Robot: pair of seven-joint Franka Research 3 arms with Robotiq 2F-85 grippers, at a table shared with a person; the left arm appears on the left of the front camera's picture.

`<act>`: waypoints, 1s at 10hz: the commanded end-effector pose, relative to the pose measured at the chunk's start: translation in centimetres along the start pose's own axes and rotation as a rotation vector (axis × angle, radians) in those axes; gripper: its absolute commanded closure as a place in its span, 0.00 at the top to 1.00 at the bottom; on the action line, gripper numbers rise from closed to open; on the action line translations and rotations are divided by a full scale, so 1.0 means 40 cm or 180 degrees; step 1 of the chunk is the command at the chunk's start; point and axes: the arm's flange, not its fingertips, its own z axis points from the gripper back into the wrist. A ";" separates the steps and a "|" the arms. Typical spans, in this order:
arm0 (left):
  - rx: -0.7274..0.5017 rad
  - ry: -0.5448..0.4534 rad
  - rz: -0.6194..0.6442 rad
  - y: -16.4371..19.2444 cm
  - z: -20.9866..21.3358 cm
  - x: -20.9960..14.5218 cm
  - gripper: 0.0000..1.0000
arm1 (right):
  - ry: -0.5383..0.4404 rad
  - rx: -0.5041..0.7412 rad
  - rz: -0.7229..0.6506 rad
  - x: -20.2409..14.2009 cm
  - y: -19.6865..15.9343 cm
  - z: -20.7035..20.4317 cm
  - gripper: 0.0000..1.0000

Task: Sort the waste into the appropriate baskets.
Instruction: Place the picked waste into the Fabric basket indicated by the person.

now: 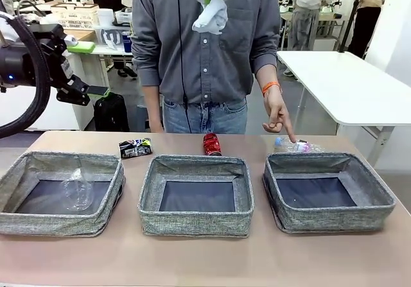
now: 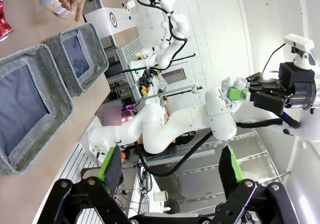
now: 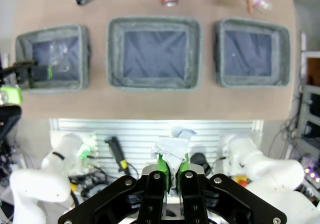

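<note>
While the right gripper [image 3: 172,170] is clamped on the crumpled white paper ball [image 3: 172,146], raised high toward the near edge of the tabletop [image 1: 205,261], the left gripper [image 2: 171,170] hangs by the left edge with its jaws spread wide and nothing between them. Three baskets stand in a row across the tabletop. The left basket [image 1: 61,160] contains the clear plastic cup [image 1: 78,191], and the middle basket [image 1: 196,162] and right basket [image 1: 321,160] show bare dark bottoms. Along the far edge lie the crushed black printed can [image 1: 135,147], the crushed red can [image 1: 212,144] and the clear plastic bottle [image 1: 298,147]. The bottle is just behind the right basket, and the person's hand [image 1: 277,113] points down at it. Several hazards can be judged from this state. Releasing the light paper from this height would probably let it drift or bounce off a soft rim onto the tabletop, so the drop calls for a lower position. Choosing the basket that holds the cup would mix paper with plastic. A descent toward the right basket passes near the person's hand, so contact is possible. A finger that catches a fabric wall could drag that basket out of line.
</note>
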 end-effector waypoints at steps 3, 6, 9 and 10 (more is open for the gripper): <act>-0.0048 -0.0036 0.0029 -0.012 -0.006 0.000 0.99 | 0.0000 0.0000 0.0000 0.000 0.000 0.000 0.07; -0.0048 -0.0036 0.0029 -0.012 -0.006 0.000 0.99 | 0.0432 0.0105 0.0425 0.022 -0.270 -0.235 0.07; -0.0048 -0.0036 0.0029 -0.012 -0.006 0.000 0.99 | 0.0295 0.0513 0.0461 -0.021 -0.542 -0.471 0.07; -0.0048 -0.0036 0.0029 -0.012 -0.006 0.000 0.99 | 0.0252 0.0533 0.0535 -0.020 -0.598 -0.556 0.07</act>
